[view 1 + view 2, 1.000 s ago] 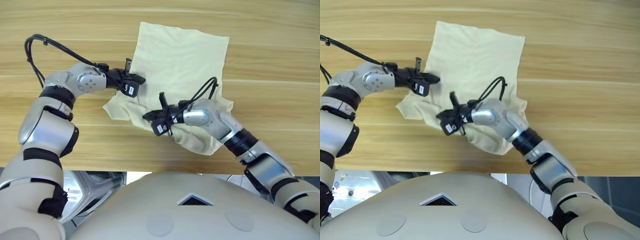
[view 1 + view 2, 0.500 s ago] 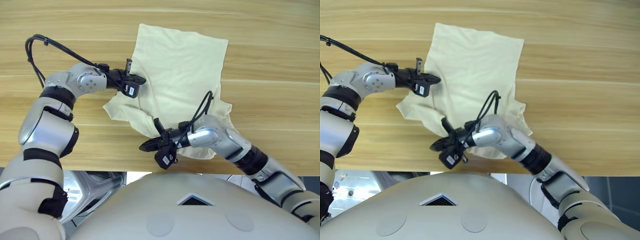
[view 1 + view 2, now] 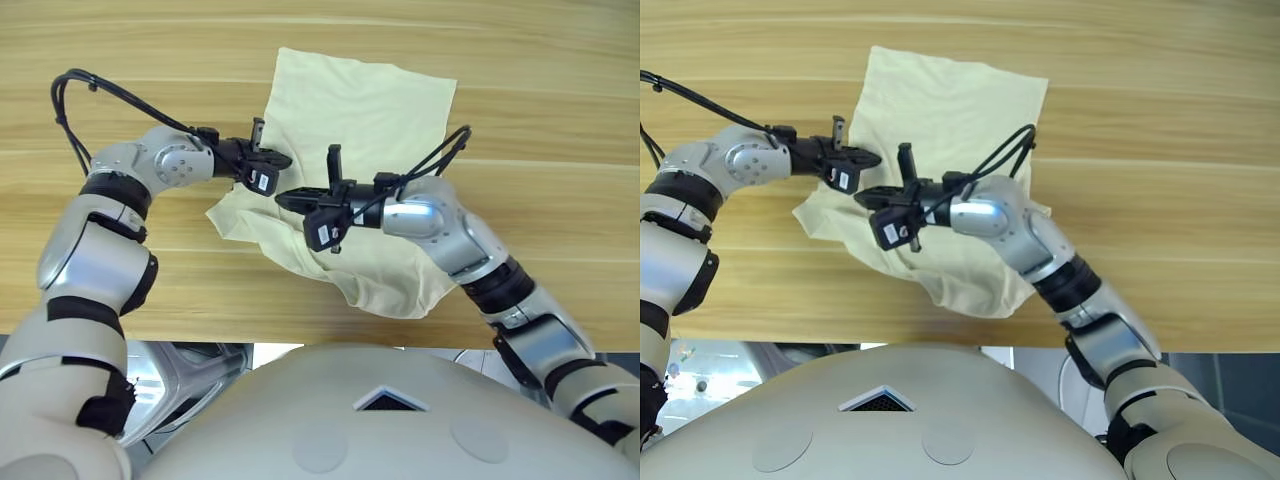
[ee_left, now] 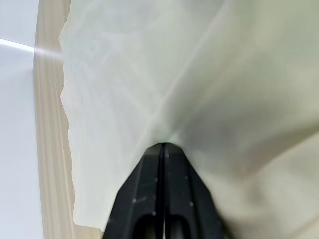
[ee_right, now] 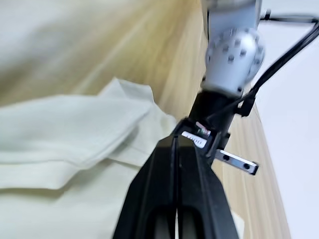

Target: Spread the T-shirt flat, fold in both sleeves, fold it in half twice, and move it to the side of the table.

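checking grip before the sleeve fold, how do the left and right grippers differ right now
The left gripper pinches the T-shirt at its left edge; the right gripper appears shut on nothing. The left comes in from beside the cloth; the right lies over it, pointing left. Both are shut.

Pale yellow T-shirt (image 3: pixel 360 130), partly folded, rumpled near edge, on table

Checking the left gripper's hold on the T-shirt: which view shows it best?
Left wrist view: the left gripper, jaws shut, pinches a T-shirt fold. Eye views show it small at the shirt's edge; right wrist view, farther off.
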